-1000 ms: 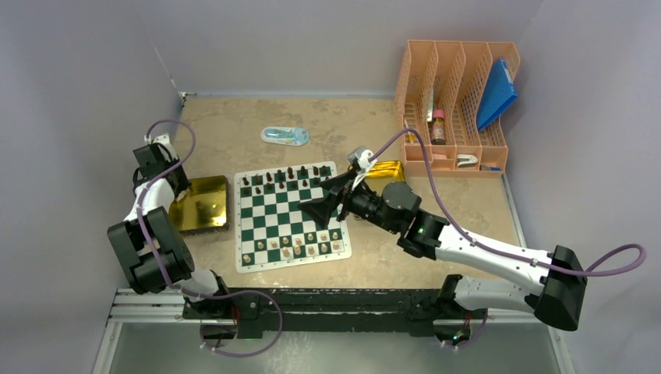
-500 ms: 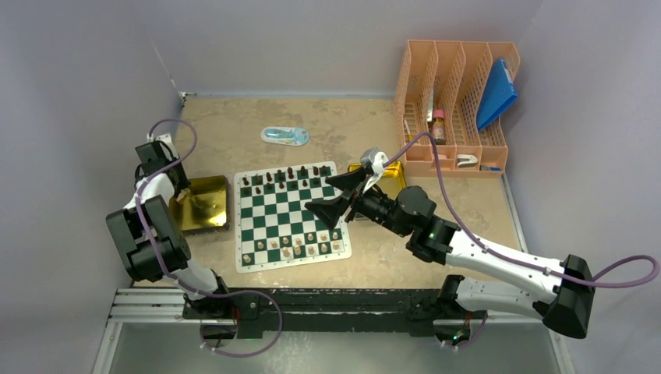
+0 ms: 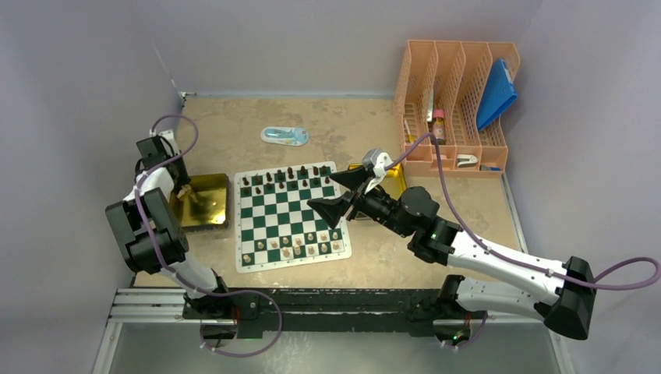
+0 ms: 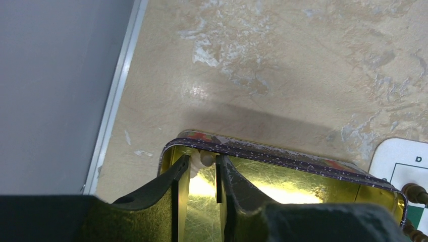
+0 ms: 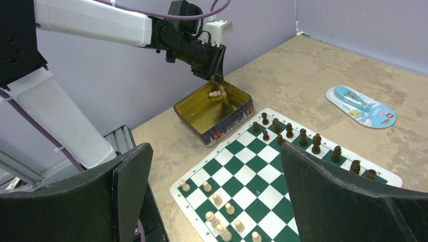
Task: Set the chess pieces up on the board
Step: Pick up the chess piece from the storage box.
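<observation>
left tool [image 4: 203,174] now down in gold tray [image 4: 282,154], jaws just parted from shut to narrow gap, gripping nothing. cream piece [image 4: 202,159] in tray corner, just past tips: likely next pick. right tool [image 3: 319,192] wide open, empty, over board [image 3: 290,218].

Counted on the table: one board, two tins, two colours of pieces

One green-and-white chessboard [image 3: 273,219]; two gold tins [image 3: 204,204] [image 3: 392,169]; roughly a dozen dark chess pieces [image 3: 270,187] along the board's far edge and about as many cream chess pieces [image 3: 298,250] along its near edge, too small to count exactly; a few more cream pieces [image 5: 217,93] in the left tin; one peach desk organiser [image 3: 448,70] with one blue folder [image 3: 496,95] and one small bottle [image 3: 438,127]; one blister pack [image 3: 284,135]
</observation>
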You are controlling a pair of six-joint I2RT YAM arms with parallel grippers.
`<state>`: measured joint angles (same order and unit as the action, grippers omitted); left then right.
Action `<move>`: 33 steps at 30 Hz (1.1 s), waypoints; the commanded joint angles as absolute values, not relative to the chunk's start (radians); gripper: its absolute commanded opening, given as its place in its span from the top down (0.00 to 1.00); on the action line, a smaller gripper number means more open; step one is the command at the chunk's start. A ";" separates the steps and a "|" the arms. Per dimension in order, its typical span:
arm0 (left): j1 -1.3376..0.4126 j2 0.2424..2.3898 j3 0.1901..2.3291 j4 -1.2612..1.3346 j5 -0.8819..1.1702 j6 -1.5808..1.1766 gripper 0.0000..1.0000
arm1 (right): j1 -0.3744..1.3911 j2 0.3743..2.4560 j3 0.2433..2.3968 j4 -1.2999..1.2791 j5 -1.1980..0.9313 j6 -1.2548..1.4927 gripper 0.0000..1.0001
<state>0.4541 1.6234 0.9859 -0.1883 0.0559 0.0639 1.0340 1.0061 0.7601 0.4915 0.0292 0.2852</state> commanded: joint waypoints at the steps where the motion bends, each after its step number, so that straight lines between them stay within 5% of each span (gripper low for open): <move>1: 0.436 1.647 1.018 -0.167 0.073 0.069 0.77 | 1.037 0.977 0.761 0.544 0.048 0.257 0.01; 8: 0.436 1.657 1.011 -0.151 0.067 0.082 0.78 | 1.037 0.949 0.752 0.542 0.058 0.260 0.01; 15: 0.433 1.658 1.036 -0.194 0.063 0.081 1.00 | 1.036 0.938 0.741 0.552 0.052 0.277 0.01; 33: 0.426 1.571 0.947 -0.203 -0.045 0.038 1.00 | 1.037 0.969 0.712 0.566 0.051 0.399 0.01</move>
